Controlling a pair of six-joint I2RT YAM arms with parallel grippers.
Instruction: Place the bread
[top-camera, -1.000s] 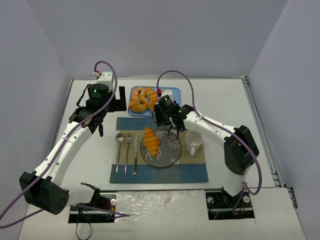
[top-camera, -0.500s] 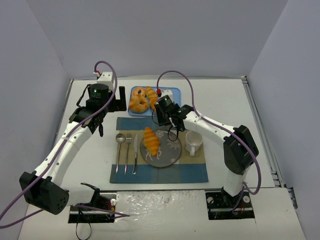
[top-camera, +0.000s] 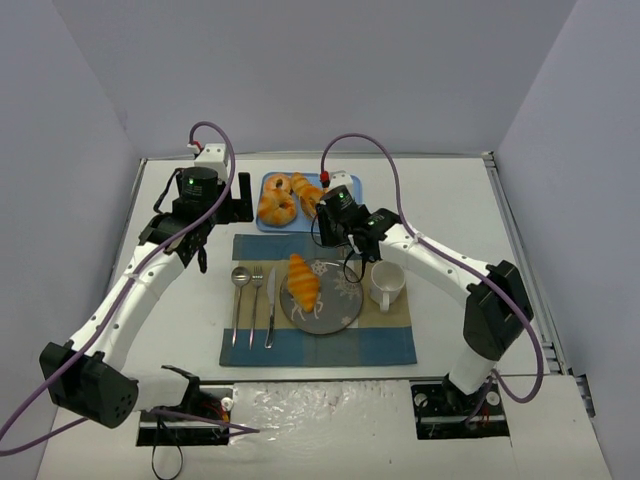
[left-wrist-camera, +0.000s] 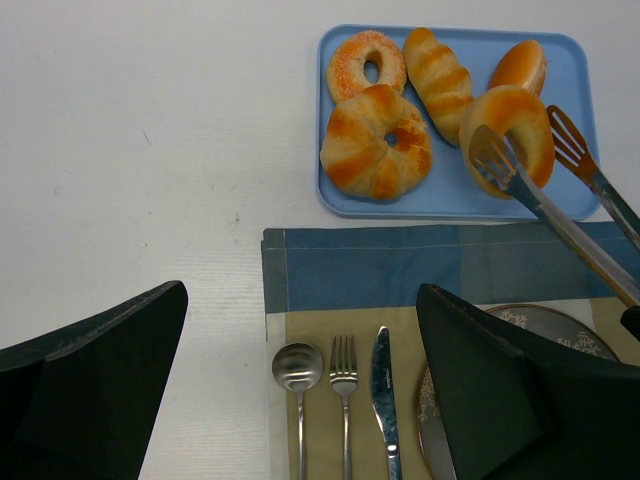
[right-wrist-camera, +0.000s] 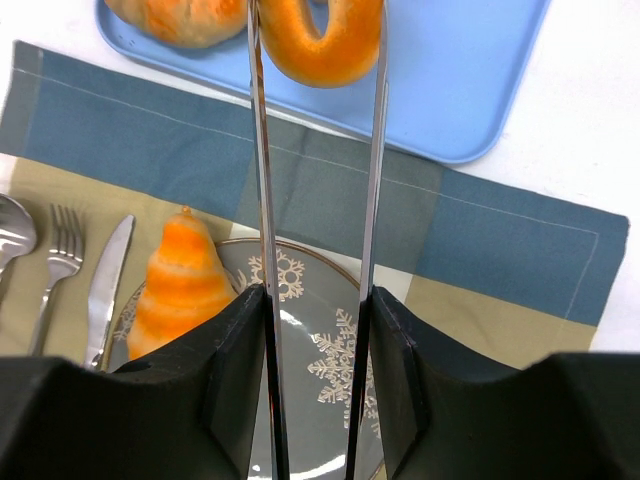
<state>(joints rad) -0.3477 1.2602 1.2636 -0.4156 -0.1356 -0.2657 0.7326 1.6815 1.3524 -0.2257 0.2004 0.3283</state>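
On the white bench (top-camera: 450, 200), the right arm (top-camera: 430, 262) has swung back from the far edge of the plate since a second ago. Its elbow is pushed farther right, and its wrist is now over the near right part of the blue tray (left-wrist-camera: 450, 190). The left arm (top-camera: 150, 280) has not shifted. It hangs left of the tray, and the left jaws stand wide apart with nothing between them.

The right jaws have narrowed over that second and now clamp a pair of metal tongs (right-wrist-camera: 372, 200), pressing the two blades inward. The tong tips touch either side of the ring-shaped bread (right-wrist-camera: 320, 40), which is over the tray's right part. Whether it rests there or is lifted cannot be told.

The checked placemat (top-camera: 380, 345) lies just in front of the tray and carries everything else. The tray also holds:
- a twisted ring (left-wrist-camera: 375, 140)
- a striped roll (left-wrist-camera: 440, 70)
- a sugared doughnut (left-wrist-camera: 365, 62)
- an oval bun (left-wrist-camera: 520, 65)

The snowflake plate (top-camera: 340, 300) holds one croissant (top-camera: 302, 280) on its left half, unchanged. A white mug (top-camera: 386, 283) stands just right of the plate. To the left of the plate lie the knife (left-wrist-camera: 384, 390), the fork (left-wrist-camera: 343, 360) and the spoon (left-wrist-camera: 298, 370), side by side.
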